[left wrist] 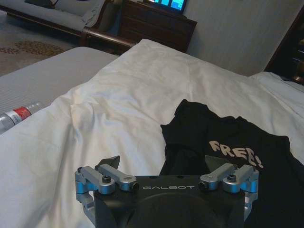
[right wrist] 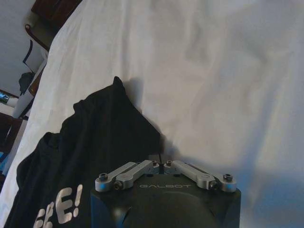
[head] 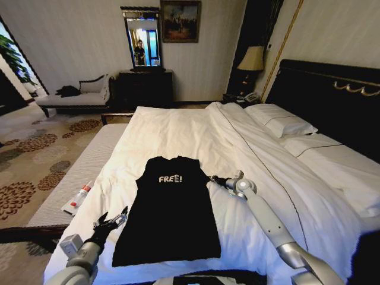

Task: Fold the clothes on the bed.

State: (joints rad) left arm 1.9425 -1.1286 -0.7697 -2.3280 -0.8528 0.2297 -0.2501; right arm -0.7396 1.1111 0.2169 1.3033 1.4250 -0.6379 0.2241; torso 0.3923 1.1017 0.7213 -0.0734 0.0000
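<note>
The clothes (head: 169,208), a black T-shirt with white "FREE!" lettering, lie flat on the white bed (head: 178,127) with the sleeves tucked in. My left gripper (head: 111,221) is open beside the shirt's lower left edge; in the left wrist view the left gripper (left wrist: 161,164) has its fingers spread wide above the edge of the shirt (left wrist: 228,156). My right gripper (head: 214,178) is at the shirt's right shoulder. Seen from the right wrist, the right gripper (right wrist: 159,164) is shut, its tips meeting on the edge of the black fabric (right wrist: 95,142).
A plastic bottle (head: 79,197) lies on the grey bench (head: 77,166) along the bed's left side. Pillows (head: 279,122) and a dark headboard (head: 332,101) stand to the right. A chaise (head: 77,98) and a dresser (head: 145,86) stand by the far wall.
</note>
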